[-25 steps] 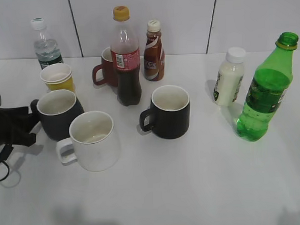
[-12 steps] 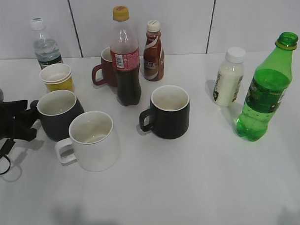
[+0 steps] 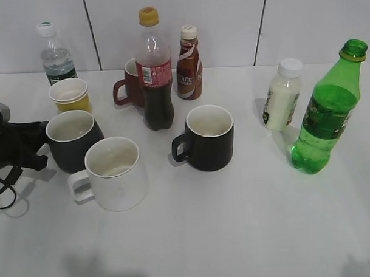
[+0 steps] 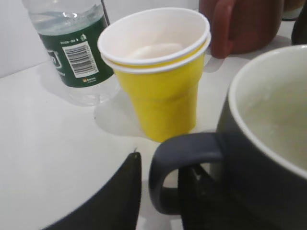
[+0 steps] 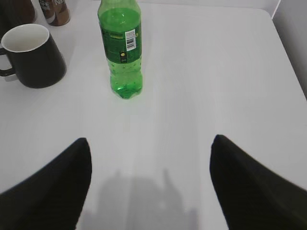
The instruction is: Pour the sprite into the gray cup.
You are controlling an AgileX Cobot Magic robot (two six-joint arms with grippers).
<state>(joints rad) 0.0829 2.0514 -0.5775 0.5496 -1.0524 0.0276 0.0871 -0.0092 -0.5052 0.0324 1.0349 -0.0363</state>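
Step in hand: securing the gray cup [image 3: 72,139], near the table's [image 3: 237,234] left edge. Left end effector [image 4: 160,194] straddles the cup's handle [image 4: 180,165], fingers either side, not visibly clamped: cannot tell if grasping. Right end effector [image 5: 148,182] is spread wide and empty, short of the sprite [image 3: 327,112], which stands upright, capped, near the right edge. Next, probably: right end effector closes on the bottle body and carries it left across the table.

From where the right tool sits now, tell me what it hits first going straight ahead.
Most likely the sprite: it stands upright just left of centre ahead of the open right tool, with bare table between. Depth is uncertain.
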